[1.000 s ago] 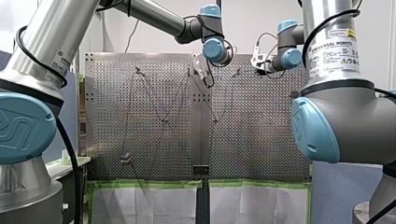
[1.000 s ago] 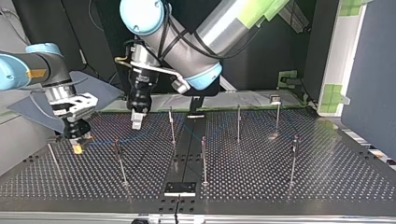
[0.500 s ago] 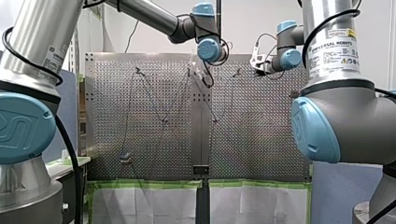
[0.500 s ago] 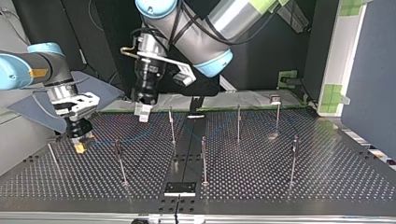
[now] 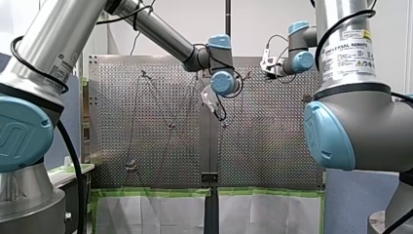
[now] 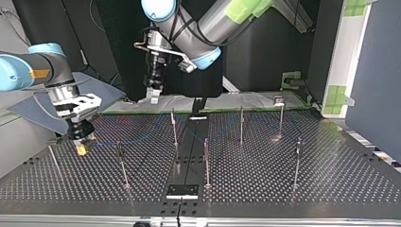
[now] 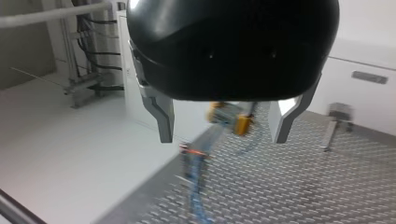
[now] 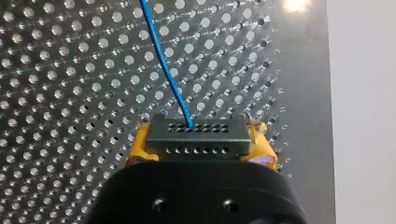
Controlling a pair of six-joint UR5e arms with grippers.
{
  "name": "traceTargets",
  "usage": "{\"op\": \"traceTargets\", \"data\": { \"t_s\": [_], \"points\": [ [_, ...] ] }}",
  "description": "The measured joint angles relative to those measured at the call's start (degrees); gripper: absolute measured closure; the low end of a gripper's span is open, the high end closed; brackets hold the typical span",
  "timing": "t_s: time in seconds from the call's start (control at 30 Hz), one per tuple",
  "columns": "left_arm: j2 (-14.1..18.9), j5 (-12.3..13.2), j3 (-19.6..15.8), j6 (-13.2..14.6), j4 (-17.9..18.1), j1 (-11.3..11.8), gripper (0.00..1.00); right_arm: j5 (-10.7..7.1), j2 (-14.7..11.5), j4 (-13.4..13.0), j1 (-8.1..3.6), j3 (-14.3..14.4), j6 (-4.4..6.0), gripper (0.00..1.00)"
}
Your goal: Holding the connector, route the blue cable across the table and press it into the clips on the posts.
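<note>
Thin blue cable [image 8: 164,60] (black, holed connector [image 8: 198,137])

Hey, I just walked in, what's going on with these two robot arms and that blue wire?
It's a cable-routing job on a perforated table with upright posts. My right end effector, with yellow pads, is shut on the black connector low over the table, and the blue cable runs away from it across the holes. My left end effector is open and empty, raised above the table's far edge in the top view.
</note>
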Motion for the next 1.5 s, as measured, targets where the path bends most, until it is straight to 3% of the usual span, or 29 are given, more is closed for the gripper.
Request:
{"op": "traceTargets", "data": {
  "t_s": [0.4, 0.8, 1.13, 1.5],
  "points": [
    [-6.0, -2.7, -6.0, -0.2, 6.0, -1.2, 0.0, 0.01, 0.1, 0.0, 0.0, 0.0, 0.0, 1.0],
    [-11.0, -0.9, -11.5, 2.1, 11.5, -1.5, 0.0, 0.01, 0.1, 0.0, 0.02, 0.0, 0.0, 1.0],
    [-11.4, -0.5, -16.7, 4.7, 16.6, -1.5, 0.0, 0.01, 0.1, 0.0, 0.02, 0.0, 0.0, 1.0],
    [-11.4, -0.5, -22.6, 5.0, 22.6, -1.5, 0.0, 0.01, 0.1, 0.1, 0.19, 0.0, 0.0, 1.0]
  ]
}}
